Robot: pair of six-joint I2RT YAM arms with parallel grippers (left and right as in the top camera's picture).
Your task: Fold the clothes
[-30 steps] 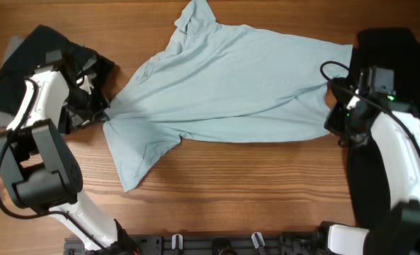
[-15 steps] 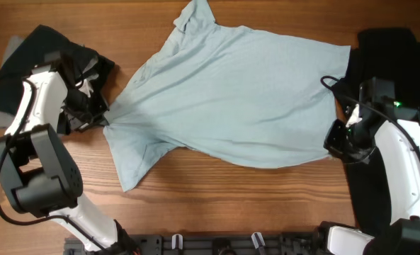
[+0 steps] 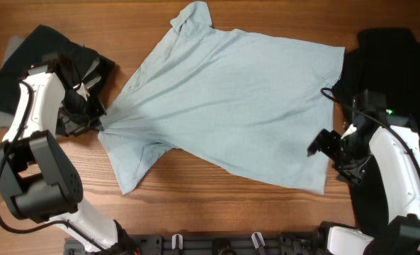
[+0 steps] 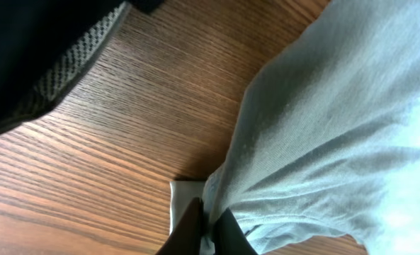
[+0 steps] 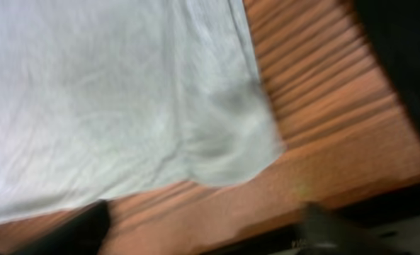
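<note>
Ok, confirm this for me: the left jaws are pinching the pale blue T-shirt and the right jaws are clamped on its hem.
Wrong on the right side. The left gripper does pinch the pale blue T-shirt, but the right gripper has its jaws open, holding nothing; the right wrist view shows the hem corner lying free on the table.

A robotics lab bench: two white arms (image 3: 32, 106) rise from a black mounting rail (image 3: 217, 244) on a wood-grain table (image 3: 217, 209) edge, a pale blue T-shirt (image 3: 231, 99) spread between left gripper (image 3: 100, 122) and right gripper (image 3: 330, 159).
</note>
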